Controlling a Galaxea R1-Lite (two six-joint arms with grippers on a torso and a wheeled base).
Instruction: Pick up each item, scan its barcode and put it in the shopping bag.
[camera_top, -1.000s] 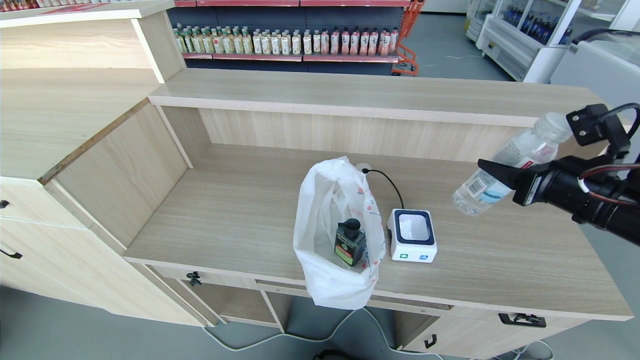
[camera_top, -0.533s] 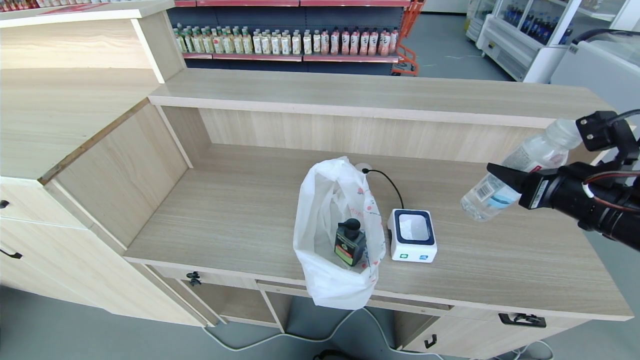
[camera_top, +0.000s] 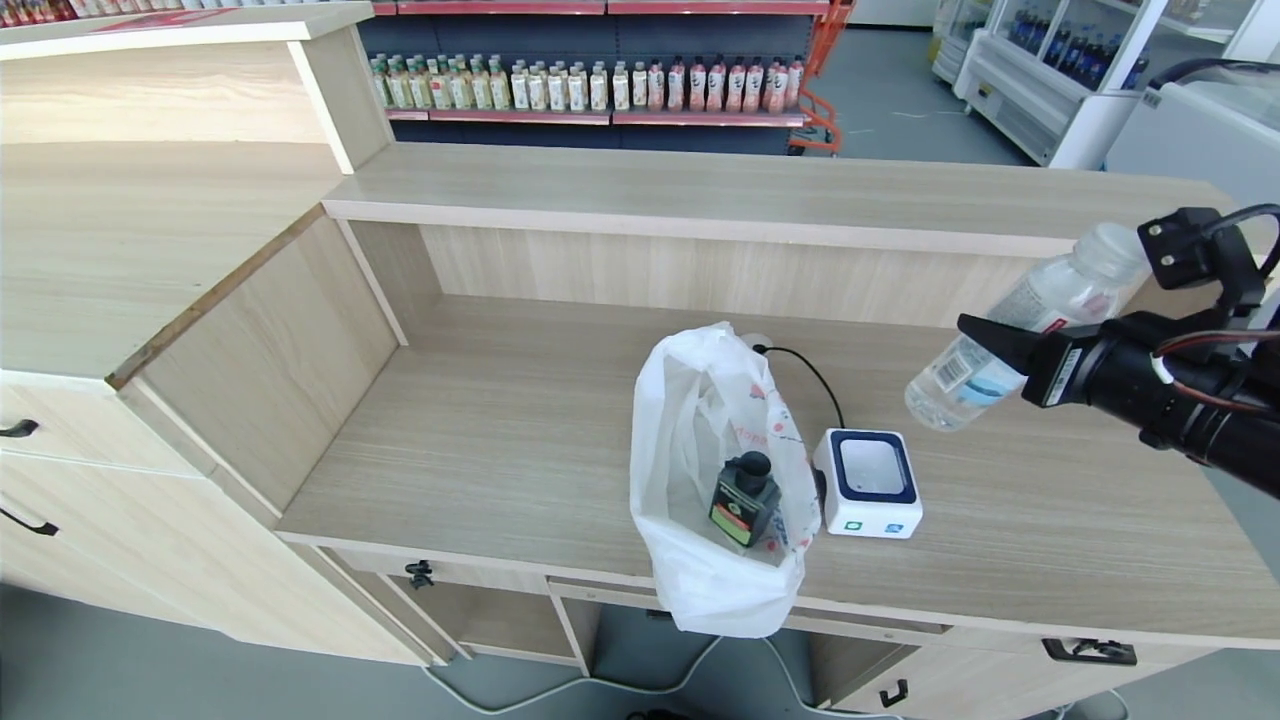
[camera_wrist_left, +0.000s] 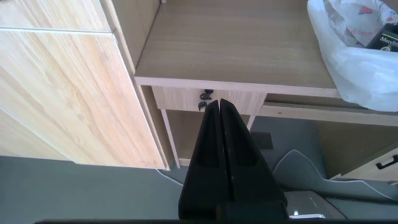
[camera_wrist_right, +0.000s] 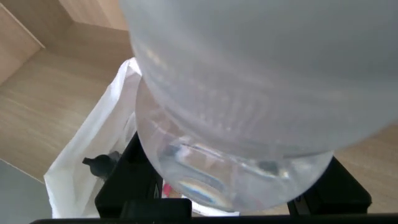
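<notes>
Item: clear water bottle, tilted, cap end up, held above the right side of the desk, well apart from the scanner and the shopping bag.

Holder: my right pincer, clamped round the labelled middle.

Handling, as I judge it: thin-walled, slick, dents under squeeze. Grip at the label band, barcode turned outward.

My left pincer: clenched, empty, raised before the desk front.

In bag: one dark bottle.

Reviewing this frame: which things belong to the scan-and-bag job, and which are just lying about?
Part of the job: water bottle, held in the right gripper; scanner; shopping bag; dark bottle inside the bag.

Just there: drinks shelves behind the counter; fridges at the back; drawer handles under the counter.
</notes>
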